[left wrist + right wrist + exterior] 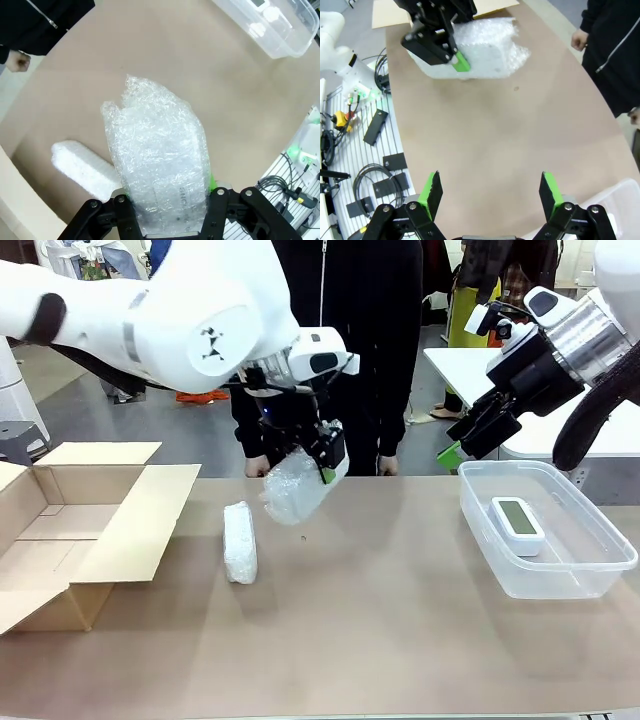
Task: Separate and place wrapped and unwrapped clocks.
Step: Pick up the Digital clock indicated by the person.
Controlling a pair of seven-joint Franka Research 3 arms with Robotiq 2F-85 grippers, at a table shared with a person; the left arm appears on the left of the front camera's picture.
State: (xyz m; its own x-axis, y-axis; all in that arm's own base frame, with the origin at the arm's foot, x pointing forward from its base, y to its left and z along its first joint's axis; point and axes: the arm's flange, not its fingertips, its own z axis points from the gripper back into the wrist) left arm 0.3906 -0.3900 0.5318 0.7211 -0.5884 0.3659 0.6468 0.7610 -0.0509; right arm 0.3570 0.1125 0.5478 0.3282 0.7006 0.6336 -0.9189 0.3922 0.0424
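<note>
2 wrapped bundles and 1 unwrapped clock are counted. the left gripper (322,468) is clenched on 1 end of a wrapped bundle (155,160), holding it in the air above the surface (400,640). the other wrapped bundle (240,542) lies on the surface, between the raised one and the open cardboard box (110,540). the unwrapped clock (517,522) lies screen up in the clear bin (560,582). the right gripper (490,187) hangs released and empty, near the bin. the bubble wrap appears light, soft and springy, probably over a stiff, breakable core. a hold across the narrow width, firm enough to compress the wrap, seems best. 1 box and 1 bin are present.
</note>
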